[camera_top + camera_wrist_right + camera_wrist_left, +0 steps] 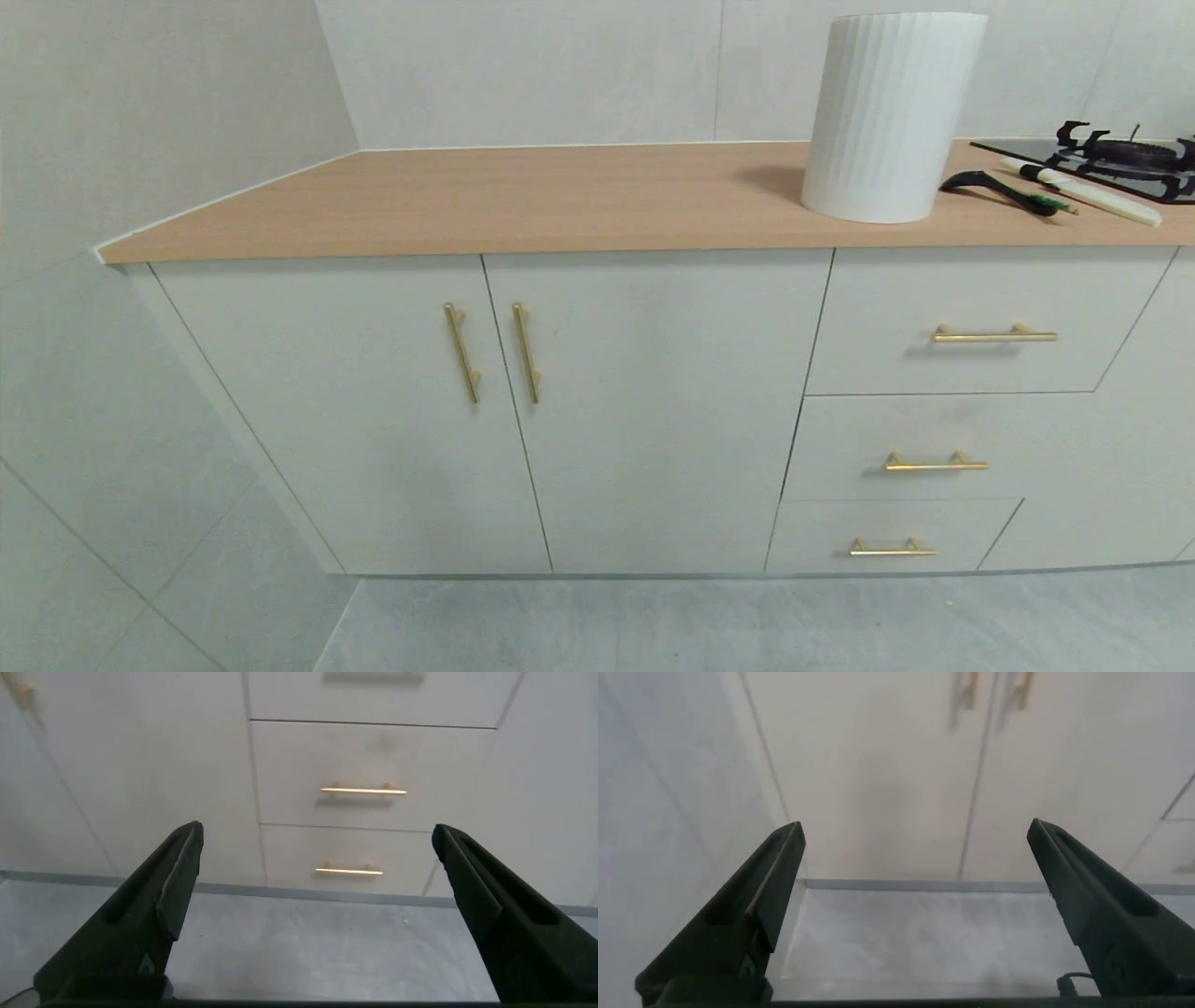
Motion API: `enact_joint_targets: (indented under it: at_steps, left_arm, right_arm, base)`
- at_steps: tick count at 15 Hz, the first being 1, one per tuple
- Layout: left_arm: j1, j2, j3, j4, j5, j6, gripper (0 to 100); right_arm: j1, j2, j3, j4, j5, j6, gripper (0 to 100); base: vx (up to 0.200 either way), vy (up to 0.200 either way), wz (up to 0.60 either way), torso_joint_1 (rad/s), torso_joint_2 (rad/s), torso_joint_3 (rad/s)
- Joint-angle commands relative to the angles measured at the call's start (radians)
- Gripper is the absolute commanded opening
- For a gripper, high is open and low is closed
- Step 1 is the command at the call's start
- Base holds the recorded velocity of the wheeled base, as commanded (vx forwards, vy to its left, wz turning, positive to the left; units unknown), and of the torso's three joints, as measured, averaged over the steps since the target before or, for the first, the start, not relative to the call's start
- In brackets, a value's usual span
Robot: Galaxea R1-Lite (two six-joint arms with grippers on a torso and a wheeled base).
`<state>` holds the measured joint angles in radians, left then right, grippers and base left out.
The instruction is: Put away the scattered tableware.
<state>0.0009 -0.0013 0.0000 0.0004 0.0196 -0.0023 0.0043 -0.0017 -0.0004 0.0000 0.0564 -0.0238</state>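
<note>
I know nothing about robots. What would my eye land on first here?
A tall white ribbed container stands on the wooden countertop, toward the right. Just right of it lie a black-handled utensil and a long white utensil, beside a black stove burner. Low before the cabinets, the left gripper and right gripper are open.

One white ribbed canister (892, 117) stood at the upper right of the frame, with two utensils (1004, 189) and one burner grate (1130, 154) beside it. Below were two cupboard doors (336, 411), three drawers (887, 317) and five gold handles (462, 353).
</note>
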Motion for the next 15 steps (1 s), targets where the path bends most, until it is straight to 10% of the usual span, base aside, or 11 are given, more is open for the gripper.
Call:
enact_joint_targets:
  at_steps: [1, 8, 15]
  left_arm:
    - [0.001, 0.001, 0.000, 0.000, 0.000, -0.001, 100]
    - [0.001, 0.001, 0.000, 0.000, 0.000, -0.001, 100]
    - [0.001, 0.001, 0.000, 0.000, 0.000, -0.001, 100]
  right_arm:
    - [0.000, 0.002, 0.000, -0.002, 0.000, -0.001, 100]
    - [0.000, 0.002, -0.001, 0.000, 0.000, -0.001, 100]
    - [0.000, 0.002, 0.000, -0.002, 0.000, -0.001, 100]
  base:
    - [0.000, -0.200, 0.00, -0.002, 0.01, 0.007]
    - [0.000, -0.200, 0.00, 0.000, 0.00, 0.004]
    - [0.000, 0.000, 0.00, 0.000, 0.00, 0.000]
